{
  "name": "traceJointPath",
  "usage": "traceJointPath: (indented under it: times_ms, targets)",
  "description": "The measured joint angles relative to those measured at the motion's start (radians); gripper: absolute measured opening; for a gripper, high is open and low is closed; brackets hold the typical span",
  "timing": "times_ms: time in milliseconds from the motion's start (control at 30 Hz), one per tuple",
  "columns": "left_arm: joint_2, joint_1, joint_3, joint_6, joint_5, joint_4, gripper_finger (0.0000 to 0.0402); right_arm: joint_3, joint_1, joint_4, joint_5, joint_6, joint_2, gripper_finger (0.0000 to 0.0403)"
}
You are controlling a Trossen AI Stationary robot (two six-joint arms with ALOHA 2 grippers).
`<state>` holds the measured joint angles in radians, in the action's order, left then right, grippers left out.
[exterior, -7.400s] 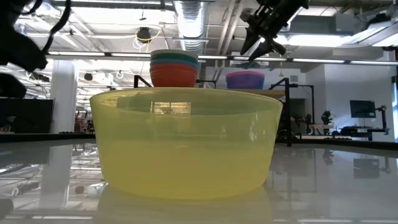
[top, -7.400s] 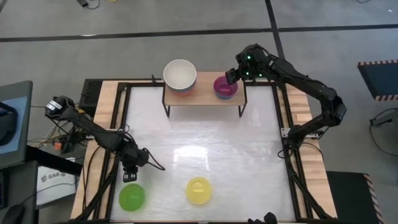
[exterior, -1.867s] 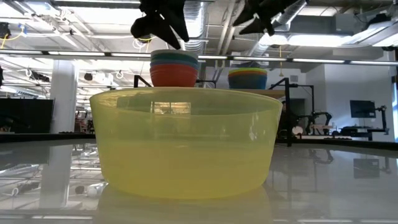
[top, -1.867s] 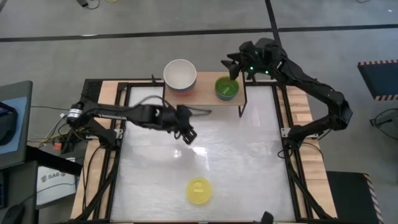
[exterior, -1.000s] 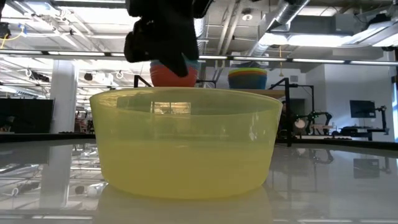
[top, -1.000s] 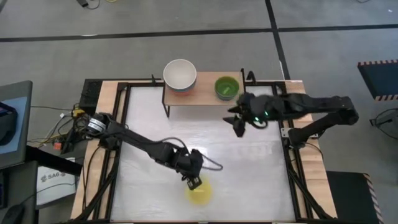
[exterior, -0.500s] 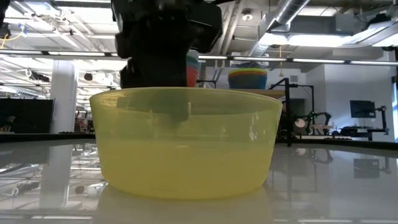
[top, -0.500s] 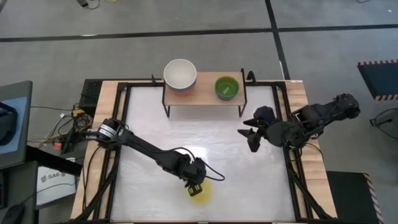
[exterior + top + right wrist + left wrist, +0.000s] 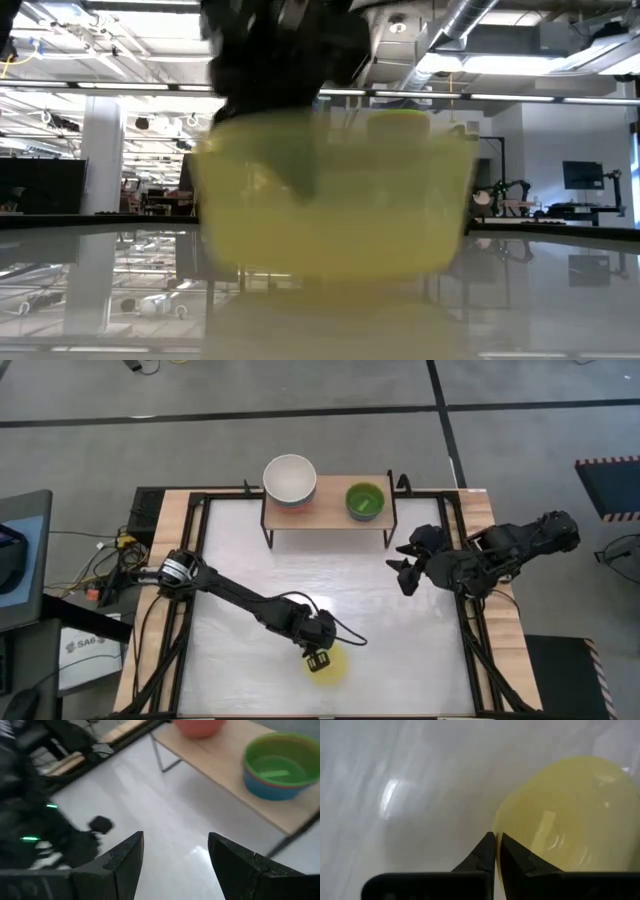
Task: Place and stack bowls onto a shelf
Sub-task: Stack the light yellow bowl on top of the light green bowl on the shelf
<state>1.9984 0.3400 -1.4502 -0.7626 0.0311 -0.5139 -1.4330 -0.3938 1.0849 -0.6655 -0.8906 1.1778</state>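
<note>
My left gripper [image 9: 318, 658] is near the table's near edge, shut on the yellow bowl [image 9: 331, 666], which fills the low view [image 9: 335, 195]. My right gripper [image 9: 401, 573] hangs open over the table's right part, touching nothing. The shelf [image 9: 330, 512] stands at the far edge on thin black legs. On its wooden top a white bowl [image 9: 290, 479] crowns one stack. A lime green bowl [image 9: 364, 501] sits in a blue one [image 9: 272, 787] beside it. The right wrist view shows the red bowl [image 9: 200, 726] at the bottom of the other stack. My left gripper pinches the yellow bowl's rim [image 9: 496, 826] on the bowl's left side, one finger [image 9: 512, 857] inside the wall and one [image 9: 482, 852] outside. The fingers come from above, pointing down. In the low view the bowl's base [image 9: 330, 272] shows just above the table, roughly upright.
Black frame rails [image 9: 470, 620] and wooden side strips run along the table's left and right edges. Bare white tabletop [image 9: 300, 580] lies between the yellow bowl and the shelf. Cables and boxes lie beyond the left edge.
My left gripper came down over the yellow bowl, put a finger inside it and took hold of the rim. The bowl has risen off the table and shifted a little toward the right edge. My right gripper drew back from the shelf toward the right edge.
</note>
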Motion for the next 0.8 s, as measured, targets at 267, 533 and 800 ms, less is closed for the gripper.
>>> traceJointPath:
  times_ms: [267, 533, 800]
  targets:
    - [-0.002, -0.080, -0.217, 0.201, 0.025, -0.136, 0.0000, 0.000, 0.071, 0.063, 0.003, -0.044, -0.003, 0.0248]
    - [-0.003, -0.303, -0.520, 0.398, 0.127, -0.351, 0.0000, -0.001, 0.098, 0.029, -0.002, 0.003, -0.042, 0.0248]
    - [-0.005, -0.576, -0.668, 0.403, 0.136, -0.197, 0.0000, -0.002, 0.165, 0.021, -0.015, 0.059, -0.073, 0.0248]
